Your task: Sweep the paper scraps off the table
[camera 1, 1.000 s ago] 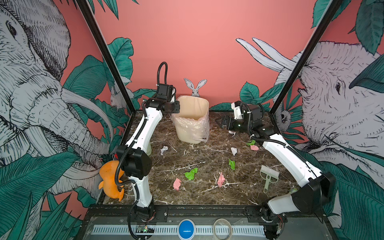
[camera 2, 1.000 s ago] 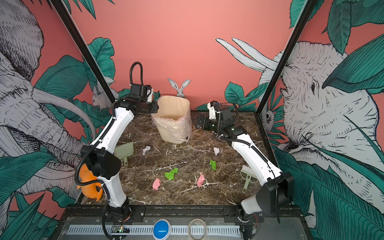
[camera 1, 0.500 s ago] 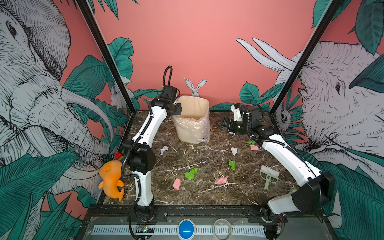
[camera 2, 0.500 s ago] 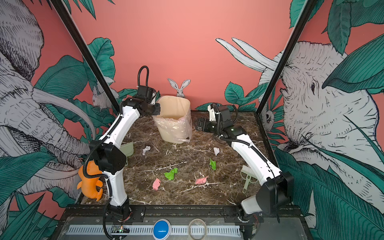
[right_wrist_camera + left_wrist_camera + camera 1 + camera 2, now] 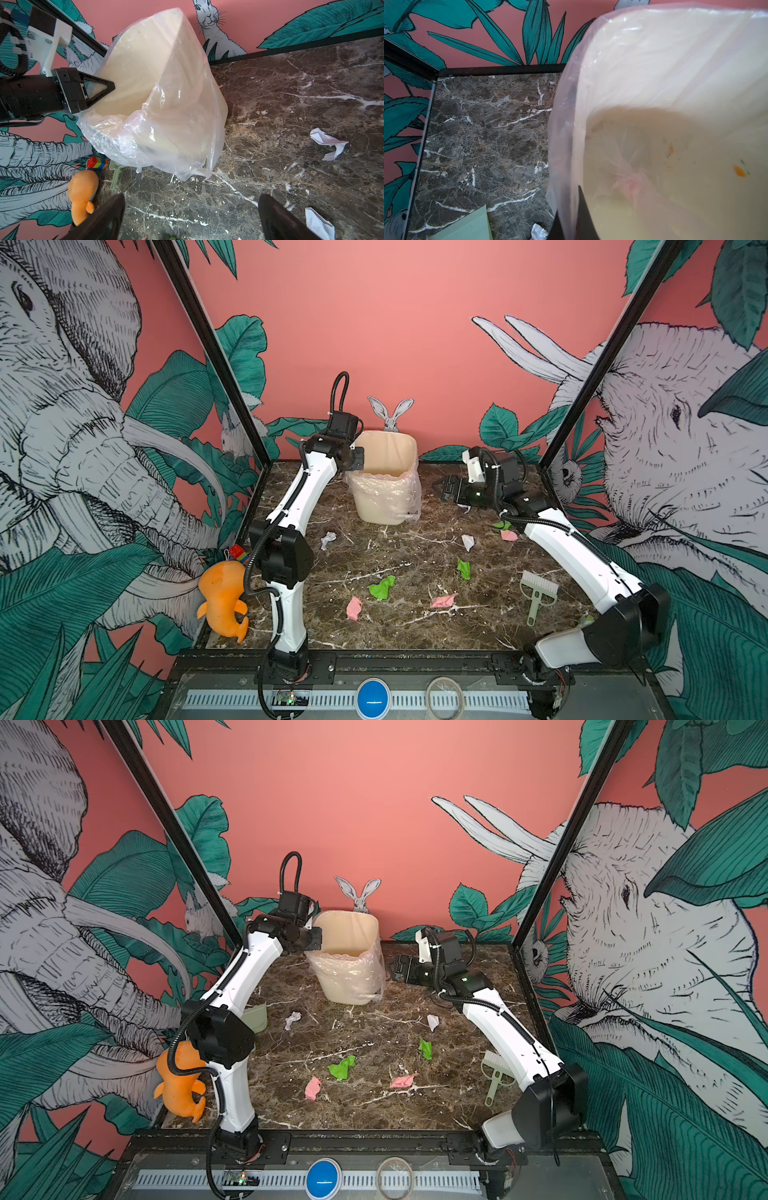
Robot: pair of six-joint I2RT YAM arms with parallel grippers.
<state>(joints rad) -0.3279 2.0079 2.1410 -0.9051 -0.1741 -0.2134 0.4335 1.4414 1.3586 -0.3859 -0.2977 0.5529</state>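
The desk, dark marble in a black frame, is walled in on three sides. The main room for sweeping is the littered stretch in front of the cream bin. The bin stands at the back, with its clear liner hanging slack over the rim. The left claw is pinched tight on that liner at the bin's left rim. The right claw hovers just right of the bin, spread wide and empty.

To my eye they're shifting the bin, and sweeping has not begun. The brush lies untouched well in front and to the right of the bin. The dustpan sits to the bin's left by the frame. The paper scraps, green, pink and white, are scattered over the desk in front of the bin. Next, I'd guess, the left claw drags the bin to the left by its rim, and it will need care not to tip the bin.
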